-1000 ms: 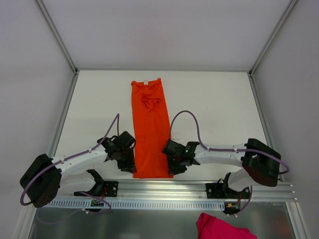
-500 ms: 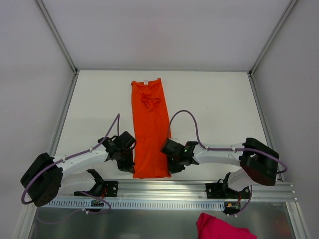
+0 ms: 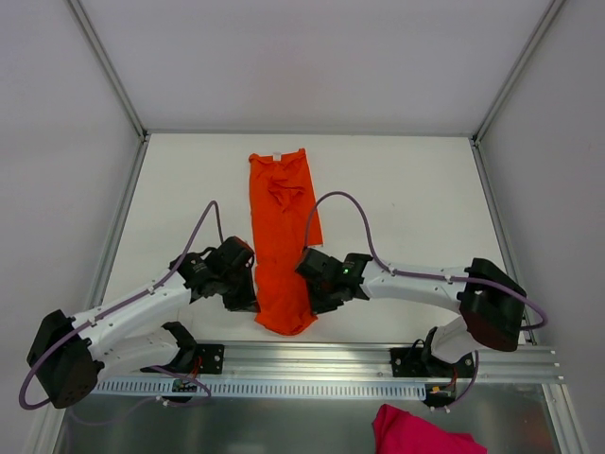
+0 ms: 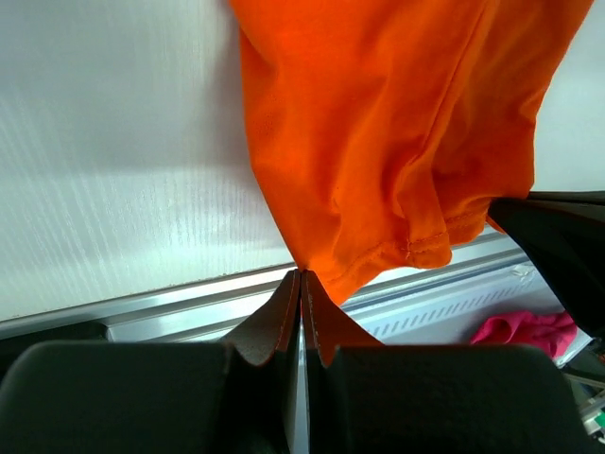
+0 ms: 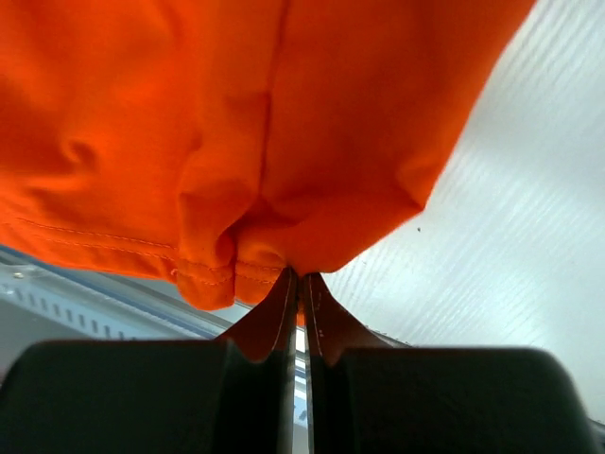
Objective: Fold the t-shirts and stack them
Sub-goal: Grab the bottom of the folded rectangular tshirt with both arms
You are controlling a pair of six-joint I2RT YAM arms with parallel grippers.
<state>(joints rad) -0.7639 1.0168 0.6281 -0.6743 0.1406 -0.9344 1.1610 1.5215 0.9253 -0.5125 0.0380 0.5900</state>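
The orange t-shirt point(image 3: 282, 236) lies as a long narrow strip down the middle of the white table, its white neck label at the far end. My left gripper point(image 3: 250, 301) is shut on the shirt's near left corner point(image 4: 312, 255). My right gripper point(image 3: 315, 301) is shut on the near right corner point(image 5: 284, 241). Both hold the hem end lifted off the table, so the near edge sags between them. In each wrist view the jaws are pressed together with orange fabric point(image 4: 397, 142) pinched at the tips.
A pink cloth point(image 3: 421, 430) lies on the metal shelf below the table's near edge, also in the left wrist view point(image 4: 525, 331). An aluminium rail point(image 3: 312, 355) runs along the near edge. Frame posts stand at the table's far corners.
Both grippers have lifted and moved away from the near edge, raising the shirt's hem end off the table. The hem now bunches and sags between them.
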